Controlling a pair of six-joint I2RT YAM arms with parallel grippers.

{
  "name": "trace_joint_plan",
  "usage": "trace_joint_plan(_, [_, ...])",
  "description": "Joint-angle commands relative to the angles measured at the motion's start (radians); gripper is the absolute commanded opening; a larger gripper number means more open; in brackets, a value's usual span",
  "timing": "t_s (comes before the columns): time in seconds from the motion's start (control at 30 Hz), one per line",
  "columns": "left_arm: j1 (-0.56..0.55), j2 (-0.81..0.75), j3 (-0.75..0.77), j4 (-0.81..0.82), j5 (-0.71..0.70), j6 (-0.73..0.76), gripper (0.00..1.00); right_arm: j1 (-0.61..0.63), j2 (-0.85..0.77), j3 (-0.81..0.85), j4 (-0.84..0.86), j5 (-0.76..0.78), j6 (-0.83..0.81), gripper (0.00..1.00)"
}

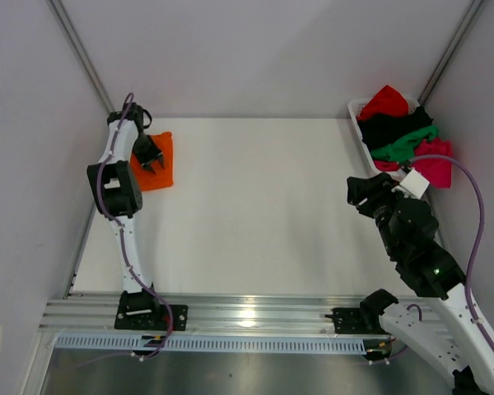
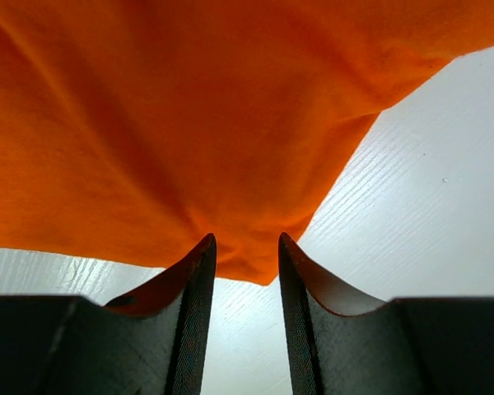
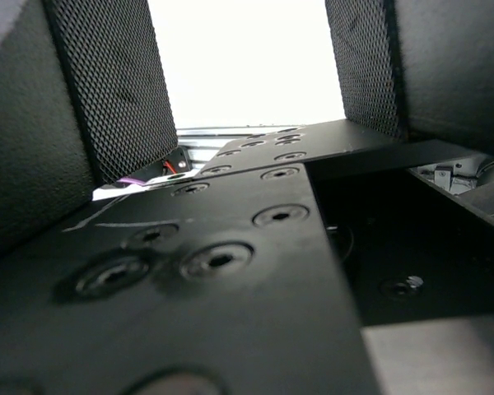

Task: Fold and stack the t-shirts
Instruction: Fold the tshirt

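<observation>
A folded bright orange t-shirt (image 1: 160, 164) lies at the far left of the white table (image 1: 255, 206). My left gripper (image 1: 152, 163) hangs over its near side. In the left wrist view the orange t-shirt (image 2: 189, 123) fills the top, and one corner of it reaches just between the tips of the left gripper (image 2: 247, 242). The jaws stand a little apart, with bare table showing between them. My right gripper (image 1: 361, 191) is pulled back at the right, open and empty. The right wrist view shows its fingers (image 3: 107, 90) spread wide over the arm's own black plate (image 3: 230, 247).
A white slatted basket (image 1: 356, 109) stands at the far right corner. It holds a red t-shirt (image 1: 385, 100), a black one (image 1: 387, 127), a green one (image 1: 407, 144) and a magenta-pink one (image 1: 435, 164) that hangs over its near side. An aluminium rail (image 1: 247, 313) runs along the near edge.
</observation>
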Motion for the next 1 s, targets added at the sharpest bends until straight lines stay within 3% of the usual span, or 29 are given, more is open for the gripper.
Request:
trace_joint_plan(0.0, [0.007,-0.074,0.001,-0.003,-0.024,-0.011,0.4,-0.003,-0.002,0.016,0.007,0.017,-0.023,0.57])
trace_joint_plan(0.27, [0.018,-0.042,0.154,-0.021,-0.071,0.037,0.42,-0.003,0.02,0.042,0.012,0.015,-0.043,0.57])
trace_joint_plan(0.73, [0.07,0.006,0.128,0.006,-0.102,0.1,0.45,-0.002,0.063,0.11,-0.007,-0.008,0.0,0.57])
trace_joint_plan(0.97, [0.09,0.059,0.163,-0.009,-0.135,0.23,0.5,-0.002,0.127,0.157,-0.002,-0.028,-0.017,0.57])
